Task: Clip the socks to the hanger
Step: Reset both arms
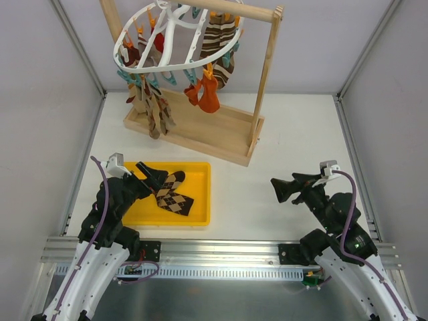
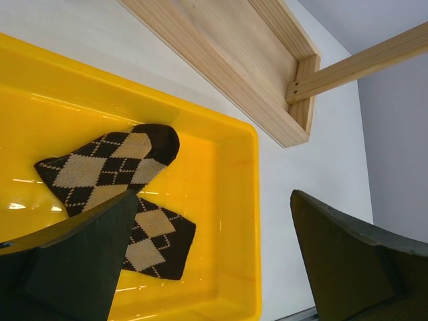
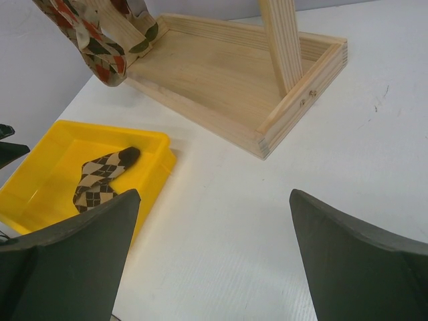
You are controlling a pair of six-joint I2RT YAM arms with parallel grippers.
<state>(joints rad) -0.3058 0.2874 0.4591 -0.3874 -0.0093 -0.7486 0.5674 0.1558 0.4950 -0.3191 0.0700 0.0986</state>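
Top external: left gripper [image 1: 152, 176] and right gripper [image 1: 284, 186] are spread, empty. Argyle sock [image 1: 175, 194] still has to be clipped, while orange socks [image 1: 204, 95] look pegged to hanger [image 1: 175, 63].

No text, label, brand mark or number legible in any of the three views. Surfaces checked: hanger [image 1: 160, 65], socks [image 1: 208, 95], yellow tray [image 1: 200, 195], wooden stand [image 1: 200, 131]. All are plain. Any marking on the arm housings is too small to read.

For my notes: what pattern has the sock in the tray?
The sock is brown-and-cream argyle; left wrist view best.
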